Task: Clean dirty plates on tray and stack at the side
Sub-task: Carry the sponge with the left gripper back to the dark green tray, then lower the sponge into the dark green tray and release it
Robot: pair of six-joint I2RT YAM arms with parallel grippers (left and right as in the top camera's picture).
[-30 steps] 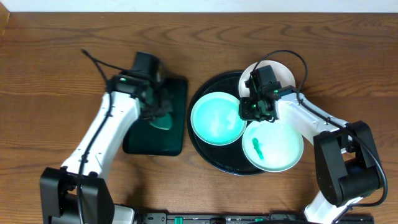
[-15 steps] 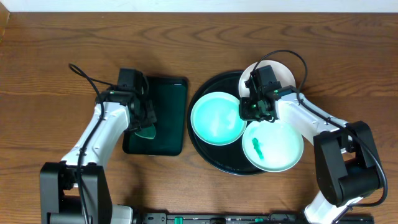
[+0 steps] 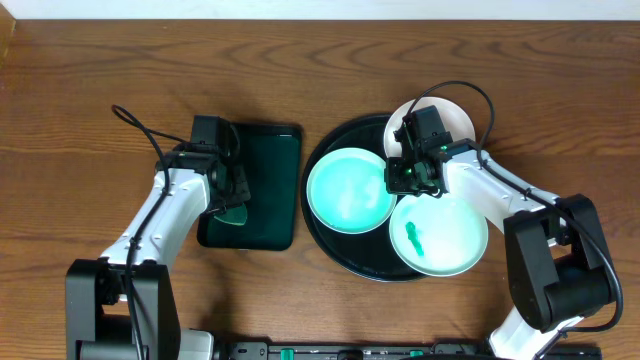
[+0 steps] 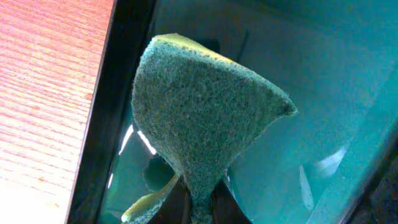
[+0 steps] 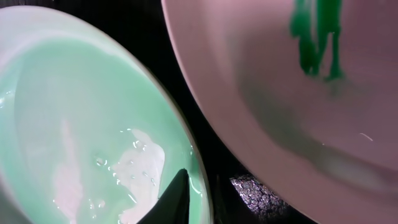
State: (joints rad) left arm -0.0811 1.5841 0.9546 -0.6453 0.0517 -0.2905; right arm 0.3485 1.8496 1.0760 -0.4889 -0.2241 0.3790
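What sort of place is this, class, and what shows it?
Likely a robot test bench staged for dishwashing: a wooden table, plates on a black tray, and a sponge over a green tray.

Three plates [image 3: 348, 190] lie on the black tray [image 3: 335, 250], right hand [image 3: 408, 179] between them.

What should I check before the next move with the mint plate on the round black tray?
1. Green scouring sponge pinched in left gripper: ok.
2. Sponge hanging over rectangular dark green tray: ok.
3. Right gripper at rim of round pale-mint plate on glossy round black tray: ok.
4. Right gripper clamped on that rim: cannot tell.
5. Front white plate free of green smear: not ok.
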